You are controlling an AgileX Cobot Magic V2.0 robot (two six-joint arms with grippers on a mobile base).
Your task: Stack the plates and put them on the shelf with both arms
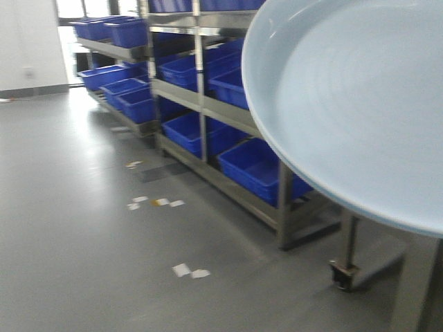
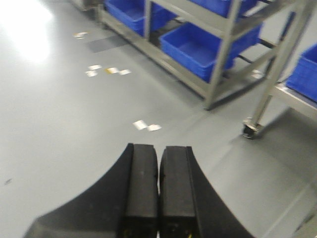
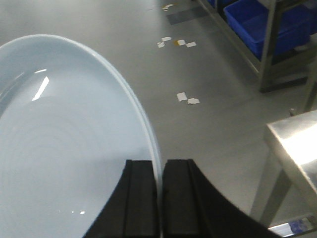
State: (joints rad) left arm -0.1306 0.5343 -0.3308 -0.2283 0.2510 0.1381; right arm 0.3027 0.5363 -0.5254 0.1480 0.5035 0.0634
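A large pale bluish-white plate [image 3: 64, 148] fills the left of the right wrist view, held up above the grey floor. My right gripper [image 3: 159, 166] is shut on its rim, one black finger inside the plate and one outside. The same plate [image 1: 360, 104] looms close in the upper right of the front view and hides what is behind it. My left gripper [image 2: 159, 151] is shut with nothing between its fingers, hanging over bare floor. Only this one plate shows. No arm shows in the front view.
A metal shelf rack [image 1: 201, 104] with several blue bins [image 1: 259, 169] runs along the right side. A wheeled metal leg [image 1: 344, 266] stands by it. A steel table corner [image 3: 297, 144] is at my right. White paper scraps [image 1: 190, 271] lie on the floor.
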